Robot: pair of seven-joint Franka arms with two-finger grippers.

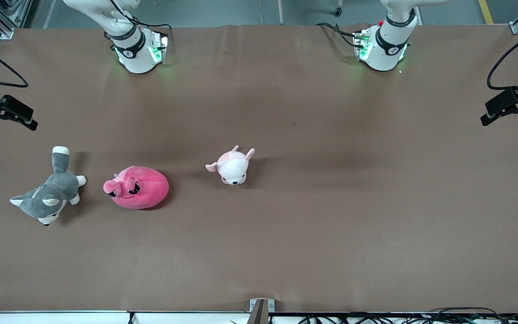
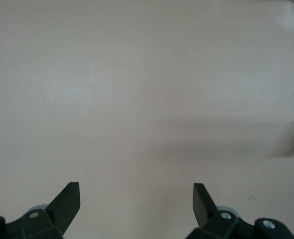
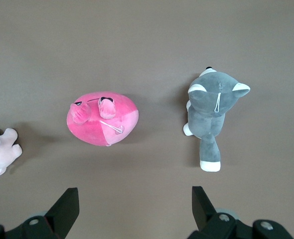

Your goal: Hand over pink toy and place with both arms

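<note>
The pink toy (image 1: 137, 187) is a round hot-pink plush with dark eyes, lying on the brown table toward the right arm's end. It also shows in the right wrist view (image 3: 103, 118). My right gripper (image 3: 135, 199) is open and empty, high above the table near the pink toy. My left gripper (image 2: 136, 196) is open and empty over bare table. In the front view the two arm bases show, the right arm's base (image 1: 135, 47) and the left arm's base (image 1: 387, 45); both hands are at the side edges of that view.
A grey-and-white husky plush (image 1: 48, 195) (image 3: 214, 110) lies beside the pink toy, closer to the table's end. A small pale pink-and-white animal plush (image 1: 233, 166) (image 3: 0, 149) lies near the table's middle. My black grippers hang at both ends.
</note>
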